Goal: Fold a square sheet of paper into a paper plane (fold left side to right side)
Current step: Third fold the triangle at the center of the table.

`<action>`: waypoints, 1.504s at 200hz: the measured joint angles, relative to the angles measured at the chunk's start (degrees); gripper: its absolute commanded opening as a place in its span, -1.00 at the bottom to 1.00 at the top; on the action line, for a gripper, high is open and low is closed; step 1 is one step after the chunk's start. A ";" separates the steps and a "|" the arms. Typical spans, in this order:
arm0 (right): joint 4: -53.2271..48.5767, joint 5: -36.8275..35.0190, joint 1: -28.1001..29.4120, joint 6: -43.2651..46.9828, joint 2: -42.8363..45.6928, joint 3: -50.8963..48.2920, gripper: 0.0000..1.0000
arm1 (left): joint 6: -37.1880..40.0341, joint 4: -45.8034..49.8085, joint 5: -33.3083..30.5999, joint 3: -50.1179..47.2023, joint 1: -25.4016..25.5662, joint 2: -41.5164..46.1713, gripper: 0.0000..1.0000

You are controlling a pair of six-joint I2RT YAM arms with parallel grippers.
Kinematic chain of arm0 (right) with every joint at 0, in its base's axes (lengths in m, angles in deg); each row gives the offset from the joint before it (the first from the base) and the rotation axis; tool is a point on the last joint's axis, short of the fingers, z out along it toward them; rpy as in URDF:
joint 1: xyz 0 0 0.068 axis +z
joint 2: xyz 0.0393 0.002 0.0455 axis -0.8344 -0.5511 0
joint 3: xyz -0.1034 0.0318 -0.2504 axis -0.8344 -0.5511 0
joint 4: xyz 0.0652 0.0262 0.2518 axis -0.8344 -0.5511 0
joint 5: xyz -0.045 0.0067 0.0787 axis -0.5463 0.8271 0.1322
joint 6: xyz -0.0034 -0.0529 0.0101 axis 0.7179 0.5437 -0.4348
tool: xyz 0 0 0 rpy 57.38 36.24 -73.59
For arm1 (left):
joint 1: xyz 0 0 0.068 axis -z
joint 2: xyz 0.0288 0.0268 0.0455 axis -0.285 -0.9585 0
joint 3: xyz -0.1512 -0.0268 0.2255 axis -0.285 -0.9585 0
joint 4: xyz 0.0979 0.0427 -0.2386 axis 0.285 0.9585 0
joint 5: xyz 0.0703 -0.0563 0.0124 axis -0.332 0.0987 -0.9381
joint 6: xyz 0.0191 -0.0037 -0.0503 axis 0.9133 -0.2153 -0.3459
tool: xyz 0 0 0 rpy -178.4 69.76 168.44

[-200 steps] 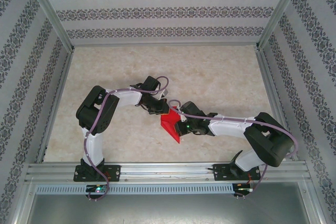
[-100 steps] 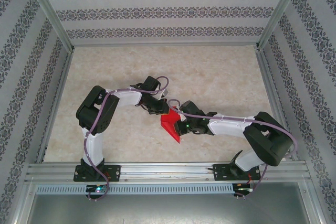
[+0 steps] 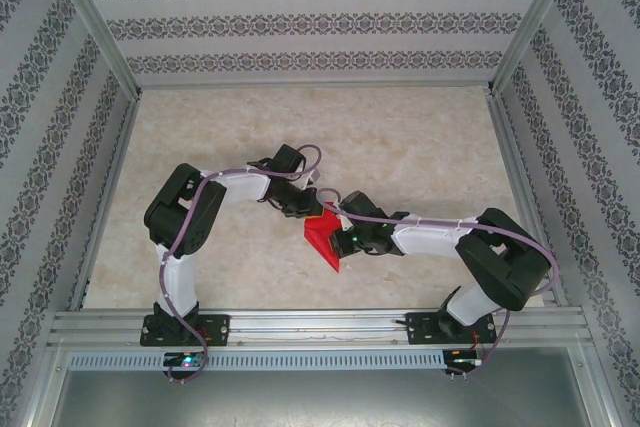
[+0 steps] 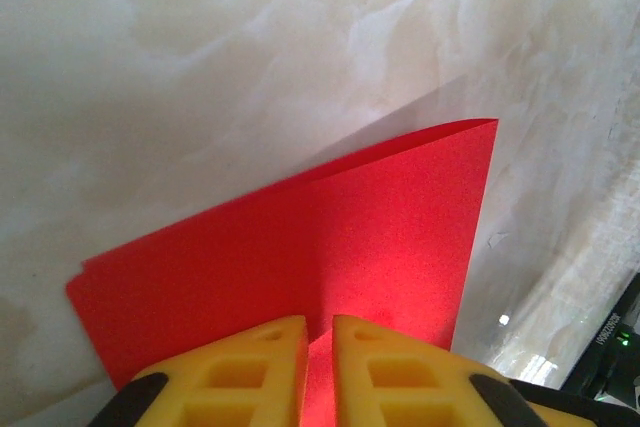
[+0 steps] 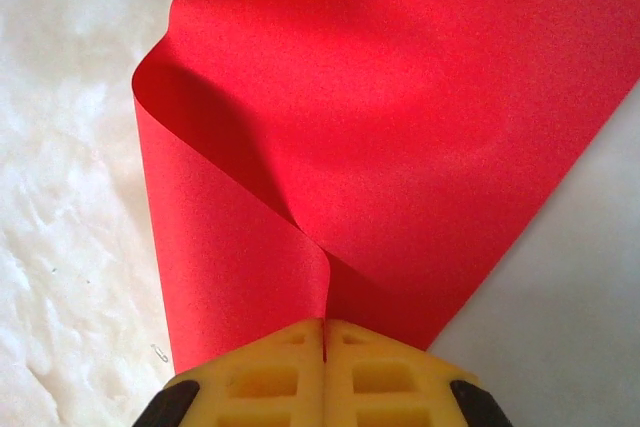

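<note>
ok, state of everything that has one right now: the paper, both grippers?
square sheet of paper, bent over into two layers, fold rounded, not pressed flat.
left gripper, jaws slightly apart, paper in the gap.
right gripper, jaws shut on the paper, which puckers at the pinch.
</note>
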 measured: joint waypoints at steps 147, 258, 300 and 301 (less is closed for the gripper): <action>1.75 1.16 -0.55 -0.02 -0.72 -0.02 -1.00 | -1.14 -9.51 3.56 -25.05 -6.34 25.62 -0.68; 2.23 2.10 -1.16 -0.02 -1.03 -0.07 -1.00 | -11.80 -28.46 9.03 -30.75 0.81 19.30 -0.72; 2.36 2.14 -1.16 0.00 -1.09 -0.07 -1.00 | -12.00 -28.83 8.83 -29.14 1.90 17.64 -0.73; 2.36 2.14 -1.16 -0.02 -1.09 -0.07 -1.00 | -12.00 -28.83 8.83 -29.11 1.92 17.62 -0.72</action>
